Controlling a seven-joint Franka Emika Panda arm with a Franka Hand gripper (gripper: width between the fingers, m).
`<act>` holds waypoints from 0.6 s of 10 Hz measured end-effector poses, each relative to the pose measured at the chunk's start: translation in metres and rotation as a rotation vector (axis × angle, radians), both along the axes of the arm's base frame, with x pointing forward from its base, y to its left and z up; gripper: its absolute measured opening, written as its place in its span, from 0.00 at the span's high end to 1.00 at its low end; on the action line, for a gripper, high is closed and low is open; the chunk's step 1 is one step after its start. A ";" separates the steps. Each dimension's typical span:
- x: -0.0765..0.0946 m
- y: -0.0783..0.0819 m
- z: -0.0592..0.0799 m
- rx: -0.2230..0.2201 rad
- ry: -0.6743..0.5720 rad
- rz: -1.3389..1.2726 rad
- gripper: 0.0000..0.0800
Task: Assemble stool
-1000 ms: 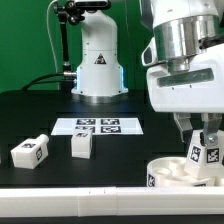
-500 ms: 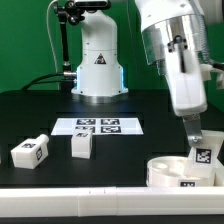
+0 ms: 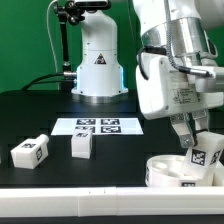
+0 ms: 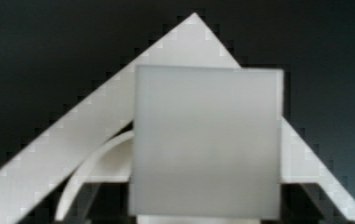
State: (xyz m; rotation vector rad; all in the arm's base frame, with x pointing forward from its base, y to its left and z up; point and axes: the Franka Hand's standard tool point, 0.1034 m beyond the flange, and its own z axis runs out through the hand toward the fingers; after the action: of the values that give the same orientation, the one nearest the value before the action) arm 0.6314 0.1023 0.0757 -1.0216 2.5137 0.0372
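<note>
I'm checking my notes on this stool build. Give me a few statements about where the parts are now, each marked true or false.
1. The gripper is shut on a leg over the seat. True.
2. Three legs lie loose on the table. False: only two do, the far-left leg and the middle leg.
3. The seat stands at the exterior view's left. False: it stands at the lower right of that view.
4. The marker board lies behind the middle leg, with nothing on it. True.
</note>
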 end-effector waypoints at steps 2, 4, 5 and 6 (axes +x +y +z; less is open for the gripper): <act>-0.002 0.007 -0.001 0.042 0.017 -0.093 0.57; -0.002 0.005 -0.001 0.070 0.029 -0.158 0.57; -0.003 0.004 -0.001 0.080 0.030 -0.175 0.57; -0.004 0.006 -0.002 0.088 0.034 -0.185 0.57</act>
State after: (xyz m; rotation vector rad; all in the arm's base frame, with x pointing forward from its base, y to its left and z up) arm 0.6276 0.1081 0.0733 -0.7574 2.6013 0.1102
